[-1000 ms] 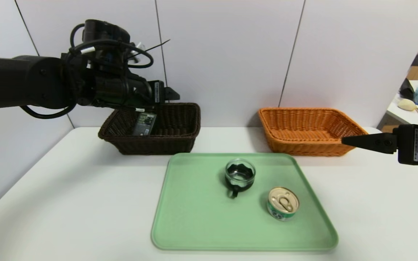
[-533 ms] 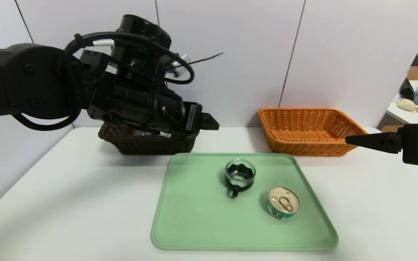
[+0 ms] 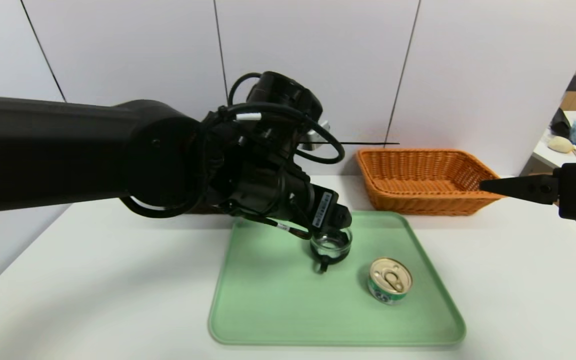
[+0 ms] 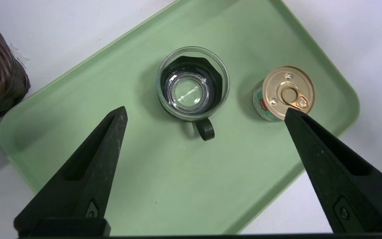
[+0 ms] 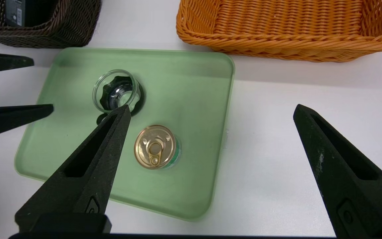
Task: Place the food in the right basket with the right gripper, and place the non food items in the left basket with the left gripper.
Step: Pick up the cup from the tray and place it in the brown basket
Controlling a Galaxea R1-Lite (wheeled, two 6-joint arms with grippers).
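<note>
Glass cup (image 4: 187, 89): upright on the green tray (image 3: 338, 320), black handle attached; the left jaws' current target, by my reading.
Tin can (image 3: 390, 281): upright on the same tray, near the cup, pull-tab lid up; food item, not yet placed.
Black boxy item (image 5: 15, 13): inside the dark brown basket (image 5: 75, 25); one non-food item thus appears done.
Left gripper (image 4: 206, 113): over the tray, above the cup; jaws wide apart, nothing between them gripped.
Right gripper (image 5: 212, 106): idle beside the orange basket (image 3: 428, 192), near its outer end; jaws wide apart, holding nothing.
Bench (image 3: 93, 280): white, carries tray and both baskets.
Step in hand: judged to be the approach to the cup.
Next move: lower the left jaws either side of the glass, keep the can clear of the nearer jaw, close gently, lift, carry to the dark basket.
Remaining after: can to the orange basket, right gripper.
</note>
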